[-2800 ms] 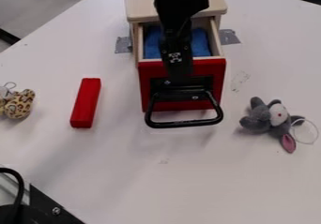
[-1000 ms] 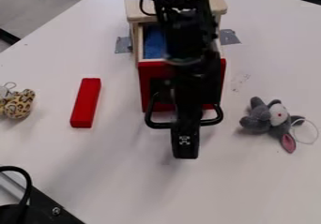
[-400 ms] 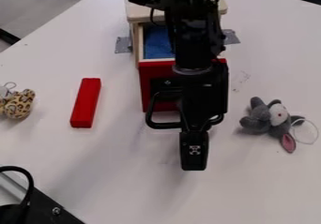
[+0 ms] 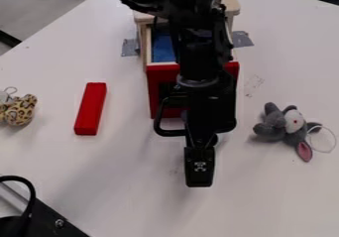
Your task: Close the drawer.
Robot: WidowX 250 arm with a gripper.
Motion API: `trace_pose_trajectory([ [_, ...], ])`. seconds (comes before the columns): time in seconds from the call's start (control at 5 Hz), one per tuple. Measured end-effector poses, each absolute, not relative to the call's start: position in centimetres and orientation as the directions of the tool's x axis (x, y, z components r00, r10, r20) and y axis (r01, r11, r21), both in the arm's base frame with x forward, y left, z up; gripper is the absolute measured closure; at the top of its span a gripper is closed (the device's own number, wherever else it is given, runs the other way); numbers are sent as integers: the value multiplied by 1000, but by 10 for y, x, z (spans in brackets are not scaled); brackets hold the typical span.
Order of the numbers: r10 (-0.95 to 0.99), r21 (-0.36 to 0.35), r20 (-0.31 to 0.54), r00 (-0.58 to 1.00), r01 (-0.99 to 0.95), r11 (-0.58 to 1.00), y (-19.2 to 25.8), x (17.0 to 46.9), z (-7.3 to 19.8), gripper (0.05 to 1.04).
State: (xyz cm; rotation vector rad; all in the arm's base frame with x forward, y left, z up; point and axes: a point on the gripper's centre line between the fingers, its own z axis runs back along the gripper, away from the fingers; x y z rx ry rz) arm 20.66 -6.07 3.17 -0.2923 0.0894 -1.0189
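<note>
While a black gripper (image 4: 200,166) hangs below the center of the frame, in front of its red face, a wooden drawer (image 4: 157,77) stands open at upper center in the camera view. The gripper is apart, but whether it touches the drawer cannot be told. The black robot arm (image 4: 198,57), cut off by the top edge, hides the drawer's right part, much of the blue lining (image 4: 162,47) and the right half of the black handle (image 4: 157,119). It also covers part of the wooden cabinet (image 4: 230,3). At far left, a spotted toy (image 4: 20,111) is cropped by the edge, near a red block (image 4: 90,109); a gray plush toy (image 4: 273,127) lies at right. Black equipment (image 4: 49,216), partly out of frame, occupies the lower left corner.
</note>
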Motion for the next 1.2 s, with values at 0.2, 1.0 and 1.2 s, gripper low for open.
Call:
trace_pose_trajectory([
  [0.2,-862,-218,71,502,851,478,-58,199,29,83],
  [1.0,-873,8,140,466,881,472,-53,200,27,83],
  [1.2,-858,11,140,493,866,500,-49,206,23,83],
])
